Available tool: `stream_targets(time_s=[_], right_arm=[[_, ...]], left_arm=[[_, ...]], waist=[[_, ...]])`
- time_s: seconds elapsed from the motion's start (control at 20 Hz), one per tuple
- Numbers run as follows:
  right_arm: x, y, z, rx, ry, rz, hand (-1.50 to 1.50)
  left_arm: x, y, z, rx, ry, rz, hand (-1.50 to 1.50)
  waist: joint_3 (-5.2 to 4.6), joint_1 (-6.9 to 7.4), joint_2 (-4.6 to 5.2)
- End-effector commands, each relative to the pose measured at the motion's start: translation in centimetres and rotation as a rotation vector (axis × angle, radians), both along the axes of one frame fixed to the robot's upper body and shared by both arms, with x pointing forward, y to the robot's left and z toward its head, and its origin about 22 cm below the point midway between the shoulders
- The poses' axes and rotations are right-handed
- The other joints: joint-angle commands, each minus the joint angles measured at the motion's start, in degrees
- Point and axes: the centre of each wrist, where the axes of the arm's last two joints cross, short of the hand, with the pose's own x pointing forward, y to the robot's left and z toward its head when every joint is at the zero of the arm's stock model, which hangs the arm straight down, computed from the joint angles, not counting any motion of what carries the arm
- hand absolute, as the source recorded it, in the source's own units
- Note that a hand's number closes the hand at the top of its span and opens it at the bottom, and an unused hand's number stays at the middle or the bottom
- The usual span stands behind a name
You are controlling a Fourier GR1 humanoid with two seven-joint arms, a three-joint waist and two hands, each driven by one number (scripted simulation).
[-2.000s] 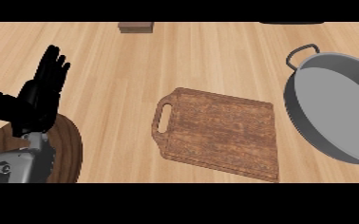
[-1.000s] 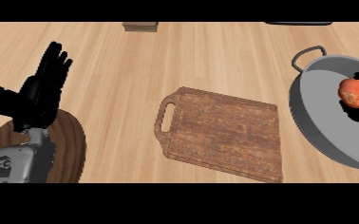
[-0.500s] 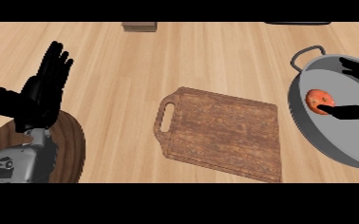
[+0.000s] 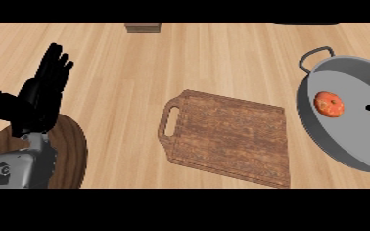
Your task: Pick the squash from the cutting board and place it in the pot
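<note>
The squash (image 4: pixel 329 103) is a small orange-red ball lying inside the grey pot (image 4: pixel 318 127) at the right edge. The wooden cutting board (image 4: pixel 227 137) lies bare in the middle of the counter, its handle slot to the left. My left hand (image 4: pixel 39 100) rests at the left edge, open, fingers straight and pointing up, holding nothing. Just a dark fingertip of my right hand shows at the right edge of the head view.
The pot has a loop handle (image 4: pixel 315 56) at its upper left. A dark round wooden object (image 4: pixel 69 154) lies under my left forearm. A small wooden block (image 4: pixel 142 27) sits at the counter's far edge, and a dark item (image 4: pixel 305 23) at top right.
The squash appeared in the pot, placed there by my right hand, and now lies in about its last spot. My left hand has stayed still.
</note>
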Motion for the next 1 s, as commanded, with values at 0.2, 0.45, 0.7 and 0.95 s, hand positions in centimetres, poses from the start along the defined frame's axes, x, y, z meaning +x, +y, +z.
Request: stream_targets(time_s=[0.2, 0.45, 0.7, 0.95], right_arm=[[-5.1, -6.4, 3.6, 0.064, -0.025, 0.007, -1.5], [-7.7, -8.4, 4.6, 0.075, -0.017, 0.016, -1.5], [-9.7, -9.7, 5.2, 0.063, -0.01, 0.02, -1.5], [-10.7, -10.3, 5.5, 0.063, 0.012, 0.033, -1.5]], left_arm=[[0.4, -0.4, 0.4, -0.015, -0.004, -0.008, 0.0], [0.5, 0.8, 0.1, -0.003, -0.013, 0.006, 0.0], [-0.1, -0.1, 0.4, -0.004, -0.006, -0.001, 0.0], [0.5, 0.3, 0.6, -0.011, -0.013, 0.0, 0.0]], waist=[[0.08, 0.21, 0.23], [0.17, 0.29, 0.38], [0.33, 0.54, 0.39], [0.34, 0.16, 0.41]])
